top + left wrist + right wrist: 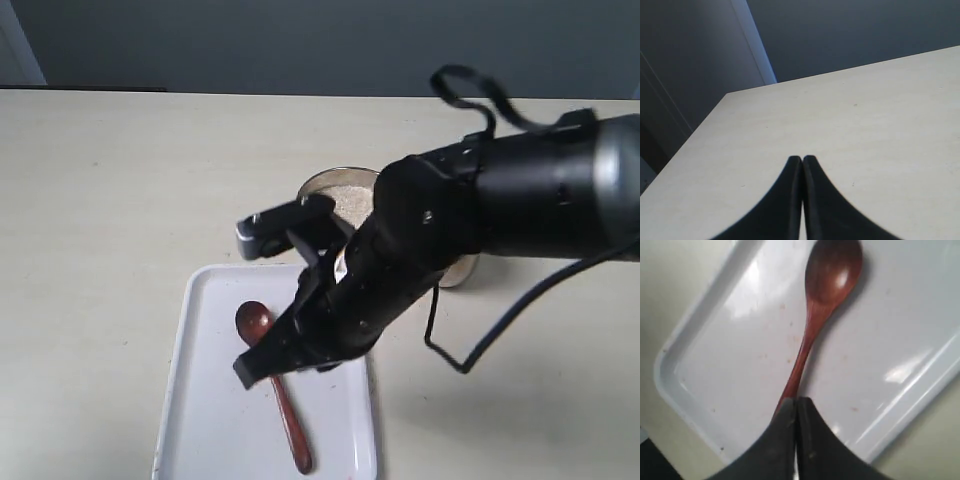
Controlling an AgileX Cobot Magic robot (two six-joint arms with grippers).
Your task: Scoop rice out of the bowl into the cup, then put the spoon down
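Though partly masked by right arm (520,190), found spoon (290,420) flat on white tray (210,400), scoop end nearer the steel vessel (312,186) beyond tray; noted rice (352,200) in that vessel, bowl or cup not determinable; right gripper (796,401) over spoon handle, jaws pressed fully together, contact with handle not determinable; left gripper (802,159), seen in left wrist view only, jaws likewise closed tip to tip above table (865,125).
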